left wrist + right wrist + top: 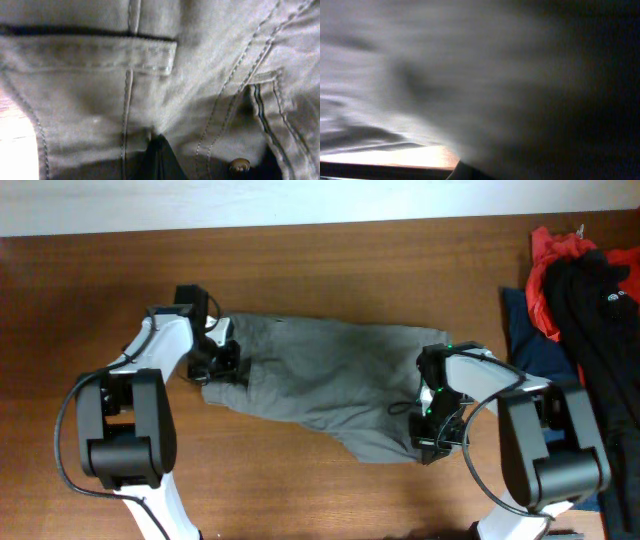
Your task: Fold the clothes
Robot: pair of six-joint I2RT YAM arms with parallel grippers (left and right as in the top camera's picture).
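One grey-olive pair of wrinkled cotton shorts [320,375] was seen folded in half lengthwise, one leg over the other, across the middle of the brown wooden table [330,270], running from 9 o'clock towards 4 o'clock in the overhead view. The task was judged to be under way, with the first fold, leg over leg, already made.

The left gripper [215,365] was placed at the 9 o'clock end of the shorts, on or just over the cloth. In its wrist view only close fabric was shown: a stitched pocket flap [100,55], seams and a small metal button [239,165]. The jaws were closed, likely on cloth.

The right gripper [432,442] was set at the 4 o'clock corner of the shorts. Its wrist view was filled with blurred grey fabric, with a strip of table at 6 o'clock, so its opening could not be told.

Further out, at 2 to 3 o'clock on the table, a crumpled red garment [545,270] and a black garment [600,300] were heaped over a navy blue cloth [530,345]. This pile lay just beside the right arm yet apart from the shorts. It was judged a possible snag if the right end were swung outward; the middle of the table was otherwise left open for folding.
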